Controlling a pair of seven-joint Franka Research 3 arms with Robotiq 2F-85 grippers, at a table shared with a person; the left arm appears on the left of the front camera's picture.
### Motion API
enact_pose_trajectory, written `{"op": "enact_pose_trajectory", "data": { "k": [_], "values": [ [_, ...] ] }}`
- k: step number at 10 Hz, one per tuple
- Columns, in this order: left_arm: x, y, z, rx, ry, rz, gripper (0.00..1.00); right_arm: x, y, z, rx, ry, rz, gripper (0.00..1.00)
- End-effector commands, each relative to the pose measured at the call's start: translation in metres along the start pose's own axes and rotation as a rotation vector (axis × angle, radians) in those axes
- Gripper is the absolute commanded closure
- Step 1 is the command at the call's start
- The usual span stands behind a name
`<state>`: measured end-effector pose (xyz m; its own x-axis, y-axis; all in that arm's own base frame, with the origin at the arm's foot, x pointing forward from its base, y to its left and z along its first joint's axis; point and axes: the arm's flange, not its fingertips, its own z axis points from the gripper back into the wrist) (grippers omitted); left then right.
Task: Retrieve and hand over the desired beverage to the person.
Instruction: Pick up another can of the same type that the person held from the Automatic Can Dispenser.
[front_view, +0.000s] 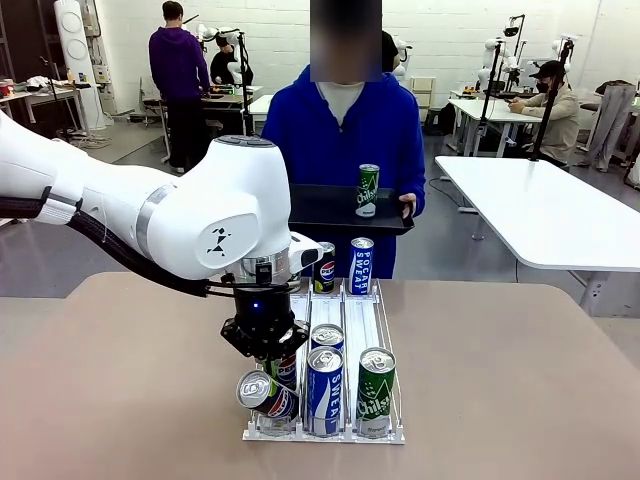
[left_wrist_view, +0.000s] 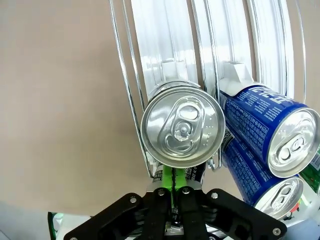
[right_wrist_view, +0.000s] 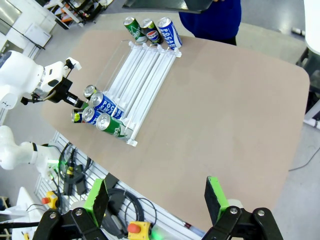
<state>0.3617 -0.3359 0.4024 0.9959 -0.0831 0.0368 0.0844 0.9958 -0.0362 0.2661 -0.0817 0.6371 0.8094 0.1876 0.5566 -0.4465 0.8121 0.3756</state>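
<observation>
Gripper check: left gripper (front_view: 265, 350) pinched fully together, nothing clamped, tips at tilted Pepsi can (front_view: 265, 393) in rack's (front_view: 325, 437) near-left lane. Right gripper (right_wrist_view: 156, 197) spread wide, empty, above table (right_wrist_view: 225, 100).

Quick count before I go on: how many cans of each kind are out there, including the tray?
Pepsi cans: 3
Pocari Sweat cans: 3
Green Chilsung cans: 3, one of them on the tray
Total: 9
</observation>
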Motion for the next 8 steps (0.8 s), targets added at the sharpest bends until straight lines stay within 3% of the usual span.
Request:
{"op": "enact_pose_trajectory", "data": {
  "k": [1,6,8],
  "values": [
    [-0.007,-0.002,-0.008,0.024,0.053,-0.017,1.00,0.001,-0.001,-0.002,0.025,-0.009,0.009,0.00],
    [-0.010,0.001,0.003,0.007,0.036,-0.029,1.00,0.001,-0.001,-0.002,0.025,-0.009,0.009,0.00],
    [-0.023,0.003,0.031,-0.011,0.005,-0.068,1.00,0.001,-0.001,-0.002,0.025,-0.009,0.009,0.00]
  ]
}}
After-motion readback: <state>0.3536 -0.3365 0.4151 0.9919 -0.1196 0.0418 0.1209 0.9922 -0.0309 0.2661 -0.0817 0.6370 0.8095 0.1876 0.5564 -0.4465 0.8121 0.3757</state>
